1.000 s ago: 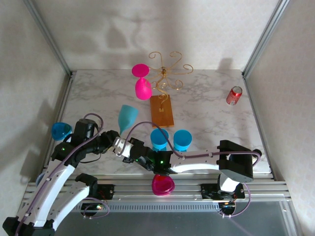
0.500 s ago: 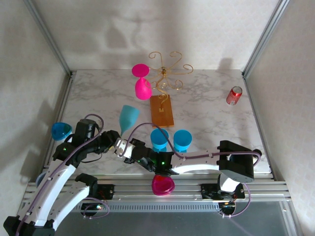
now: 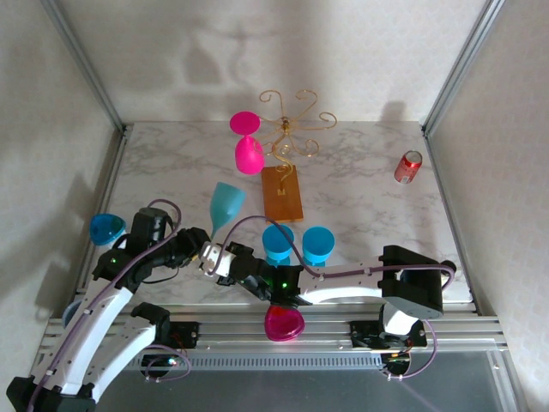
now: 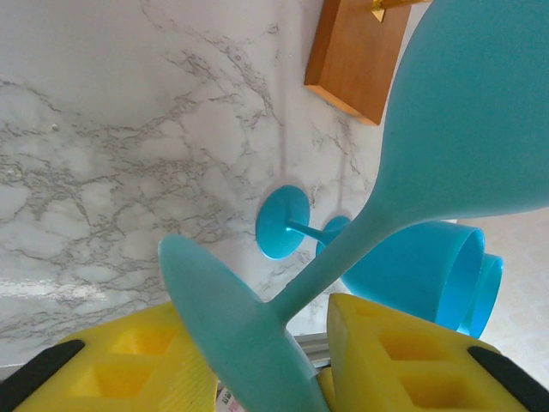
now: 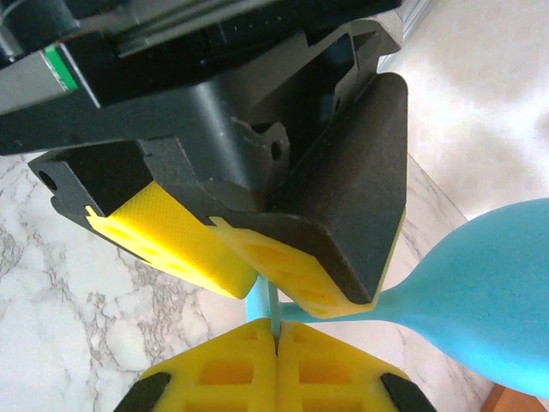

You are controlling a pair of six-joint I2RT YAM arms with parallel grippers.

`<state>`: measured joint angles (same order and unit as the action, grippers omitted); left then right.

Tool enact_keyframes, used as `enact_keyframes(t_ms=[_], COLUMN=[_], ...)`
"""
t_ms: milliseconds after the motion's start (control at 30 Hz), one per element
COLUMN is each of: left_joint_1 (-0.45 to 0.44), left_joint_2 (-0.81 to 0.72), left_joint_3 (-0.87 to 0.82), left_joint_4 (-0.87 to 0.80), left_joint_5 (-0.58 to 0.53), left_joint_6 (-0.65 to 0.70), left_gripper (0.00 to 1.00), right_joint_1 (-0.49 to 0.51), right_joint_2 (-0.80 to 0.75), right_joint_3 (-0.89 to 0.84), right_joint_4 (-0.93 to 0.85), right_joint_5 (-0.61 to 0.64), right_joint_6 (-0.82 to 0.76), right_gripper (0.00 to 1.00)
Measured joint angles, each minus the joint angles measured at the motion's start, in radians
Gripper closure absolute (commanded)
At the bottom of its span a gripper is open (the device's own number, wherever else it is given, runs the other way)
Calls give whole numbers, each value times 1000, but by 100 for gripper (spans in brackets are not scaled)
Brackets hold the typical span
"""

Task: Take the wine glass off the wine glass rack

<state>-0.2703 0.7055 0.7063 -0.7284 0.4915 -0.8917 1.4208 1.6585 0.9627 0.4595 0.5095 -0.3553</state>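
Nearest, a pink glass (image 3: 283,324) lay at the rail just off the table's (image 3: 360,215) near edge, between the arm bases. Just past it, two blue glasses (image 3: 277,243) sat side by side near the near edge. Both stood upright on their feet. Another blue glass (image 3: 106,228) sat at the left edge beside the left arm.

The left gripper (image 4: 257,352) was part open around the foot of the teal wine glass (image 3: 225,204), with a yellow pad (image 4: 395,352) on either side of the disc. The glass was held tilted above the table, left of the blue pair and in front of the rack base, with its bowl aimed toward the far edge. Its body was opaque teal with a thin stem; its contents could not be seen.

The right gripper (image 5: 274,369) sat right against the left one, its pads together with no gap. The edge of the teal foot met their seam, but whether it was pinched there could not be told.

Farther back, the wine glass rack (image 3: 290,129) stood near the middle of the far edge — gold wire scroll arms on a stem, over an orange-brown wooden base (image 3: 282,193). A pink wine glass (image 3: 249,153) hung upside down from its left arm. A red soda can (image 3: 408,166) lay near the far right corner, well apart.
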Motion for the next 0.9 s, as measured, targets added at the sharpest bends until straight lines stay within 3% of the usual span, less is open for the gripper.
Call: enact_keyframes(t_ms=[300, 900], left_joint_1=[6, 22], left_joint_2=[-6, -26], left_joint_3=[-8, -34], left_joint_4=[7, 24], left_joint_5=[11, 21], left_joint_6=[-8, -60], left_gripper=[61, 65], right_joint_1=[4, 34], right_joint_2=[0, 43], right_joint_3=[4, -10], right_joint_4=[-2, 114], right_joint_5=[12, 87], right_joint_6=[-13, -132], right_gripper=[100, 100])
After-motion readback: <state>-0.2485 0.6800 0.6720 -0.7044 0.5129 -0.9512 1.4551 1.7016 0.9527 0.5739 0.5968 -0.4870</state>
